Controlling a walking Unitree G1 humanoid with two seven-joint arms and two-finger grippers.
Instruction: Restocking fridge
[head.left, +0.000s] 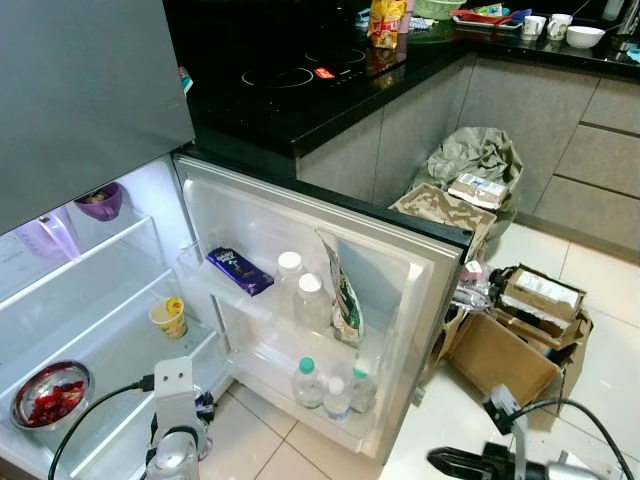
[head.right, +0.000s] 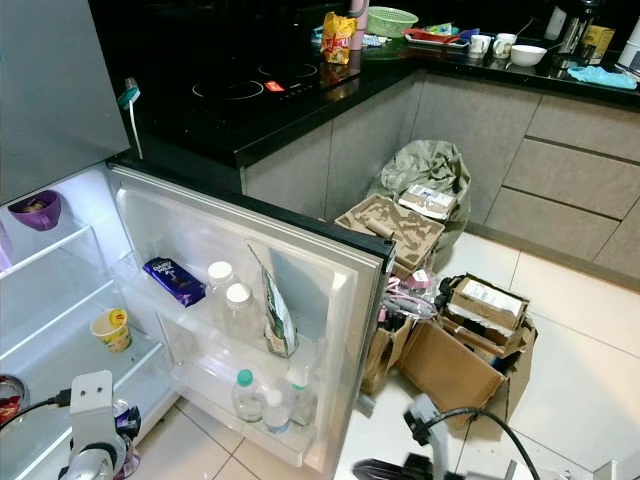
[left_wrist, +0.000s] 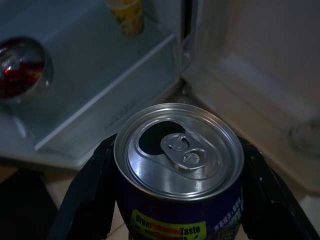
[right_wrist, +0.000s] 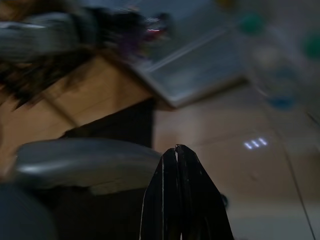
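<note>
Two black fingers (left_wrist: 85, 195) of the left tool (left_wrist: 177, 200) clamp a purple drink can (left_wrist: 179, 165), one on each side; its tab end is already punched open. The can is held low in front of the open fridge (head.left: 300, 200), just outside the bottom shelf (head.left: 110, 350). On that shelf sit a metal bowl (head.left: 50, 393) of red fruit and a yellow cup (head.left: 170, 318), well apart from each other. A purple bowl (head.left: 99, 201) rests on the shelf above.

The door's upper rack holds a purple chocolate bar (head.left: 239, 271), two white-capped jars (head.left: 299, 290) and a tall pouch (head.left: 343, 293); three bottles (head.left: 330, 385) stand in the rack below.

Lower right, the right tool (right_wrist: 179, 195) hangs over the tiled floor (head.left: 600, 340) with fingers pressed together, empty. Torn cardboard boxes (head.left: 520, 330) lie beyond it, below the black worktop (head.left: 330, 90).
</note>
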